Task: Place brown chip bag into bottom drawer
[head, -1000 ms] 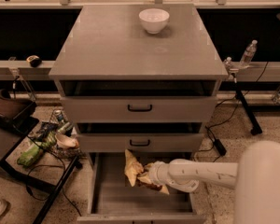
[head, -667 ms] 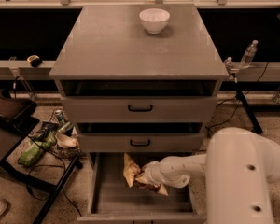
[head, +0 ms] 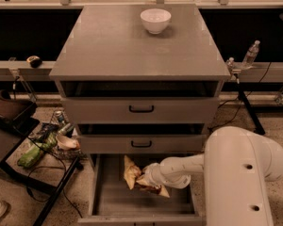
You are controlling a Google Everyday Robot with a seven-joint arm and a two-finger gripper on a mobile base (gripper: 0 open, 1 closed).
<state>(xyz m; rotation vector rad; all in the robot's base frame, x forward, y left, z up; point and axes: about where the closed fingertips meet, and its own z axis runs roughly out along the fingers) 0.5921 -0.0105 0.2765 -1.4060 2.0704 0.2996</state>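
Observation:
The brown chip bag (head: 134,175) shows yellow-tan ends and a dark brown middle. It hangs inside the open bottom drawer (head: 108,201), a grey tray pulled out below the two upper drawers. My gripper (head: 145,179) reaches in from the right on the white arm and is opening at the bag's middle, releasing it just above the drawer floor. The fingers are largely hidden by the bag.
A white bowl (head: 155,20) stands at the back of the cabinet top (head: 132,46). The two upper drawers with black handles (head: 141,109) sit slightly open. A cluttered black stand (head: 42,145) is at the left. A water bottle (head: 251,54) is at the right.
The arm's white body has swung further into view at the right. The bag is being released into the bottom drawer, now slightly lower.

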